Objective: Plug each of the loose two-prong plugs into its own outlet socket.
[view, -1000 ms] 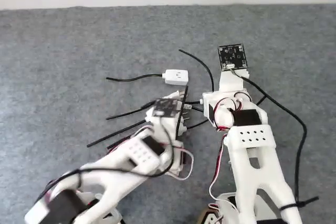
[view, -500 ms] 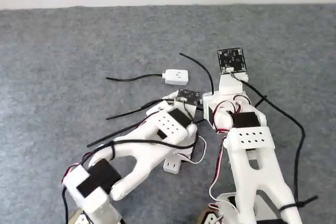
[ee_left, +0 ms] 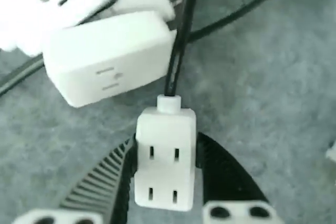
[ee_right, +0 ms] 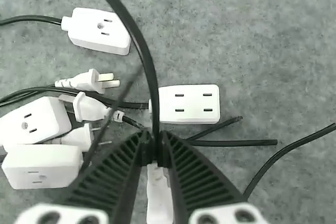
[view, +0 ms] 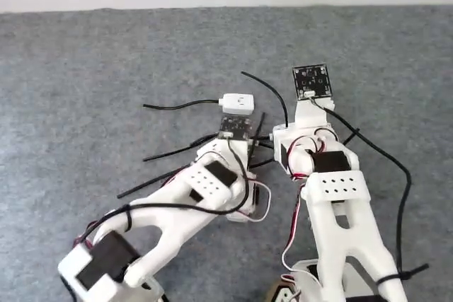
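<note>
The left arm (view: 205,189) has shifted a little, still close beside the right arm (view: 333,182). Its wrist now sits just beside the single socket (view: 237,102), mid-carpet (view: 85,54) toward the far edge. The right arm is unchanged. The left gripper (ee_left: 167,144) pinches a twin block (ee_left: 165,171) by its sides, slots facing the camera. The right gripper (ee_right: 155,137) is pressed onto a black cord (ee_right: 137,35), with a white body, apparently a plug (ee_right: 156,198), between the jaws. Judgement: mating step. Square the prongs to one slot pair, push straight, and let the left clamp take the load; keep loose cords out. Block: hard smooth white plastic, rounded corners. Cord: round, rubbery. Jaw pads (ee_right: 113,169): ribbed. Carpet: short grey pile, likely grippy.
</note>
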